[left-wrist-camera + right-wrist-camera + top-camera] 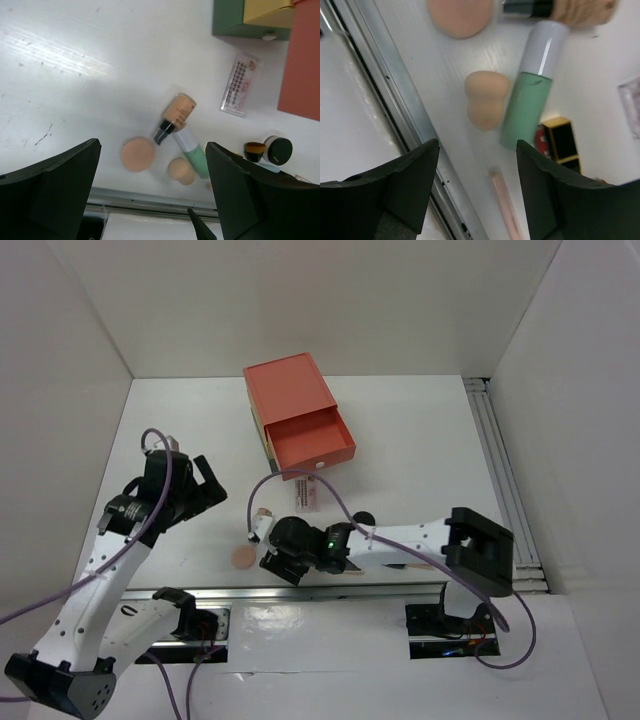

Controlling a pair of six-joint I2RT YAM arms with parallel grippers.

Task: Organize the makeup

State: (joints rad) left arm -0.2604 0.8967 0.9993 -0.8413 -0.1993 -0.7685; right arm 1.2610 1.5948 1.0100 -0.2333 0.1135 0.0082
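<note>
The makeup lies near the table's front edge. In the right wrist view I see a peach egg-shaped sponge (486, 102), a mint-green tube (532, 95), a round peach puff (460, 15), a thin pink pencil (505, 205) and a black-and-gold lipstick (562, 140). My right gripper (477, 195) is open and empty, above the pencil and the sponge. My left gripper (152, 200) is open and empty, higher up, looking down on the round puff (136, 154), the sponge (181, 170), the tube (192, 152) and a round black compact (278, 149). From above, the right gripper (268, 545) is over the pile and the left gripper (203, 483) is to its left.
The orange-topped drawer box (288, 390) stands at mid-table with its orange drawer (312, 440) pulled open toward me. A beige foundation bottle (175, 116) and a clear pack of false lashes (239, 85) lie between the box and the makeup. A metal rail (395, 100) runs along the front edge.
</note>
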